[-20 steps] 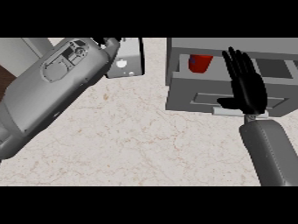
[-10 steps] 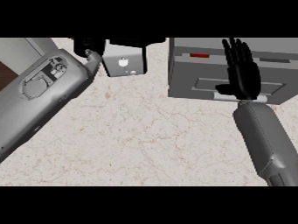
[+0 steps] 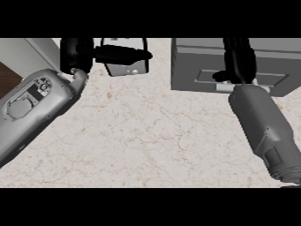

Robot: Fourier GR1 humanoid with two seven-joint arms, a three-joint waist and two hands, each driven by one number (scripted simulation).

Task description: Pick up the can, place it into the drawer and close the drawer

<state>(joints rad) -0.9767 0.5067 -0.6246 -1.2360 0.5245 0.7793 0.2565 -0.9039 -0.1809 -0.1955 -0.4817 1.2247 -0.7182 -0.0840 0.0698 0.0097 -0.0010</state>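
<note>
The right hand lies flat against the front of the drawer, fingers straight and released, grasping nothing. The drawer front sits flush with its grey housing, so the interior does not show and the can is out of sight (its position cannot be confirmed from this view). The left hand rests at the upper left of the counter, fingers relaxed, one extended across a small grey block.
</note>
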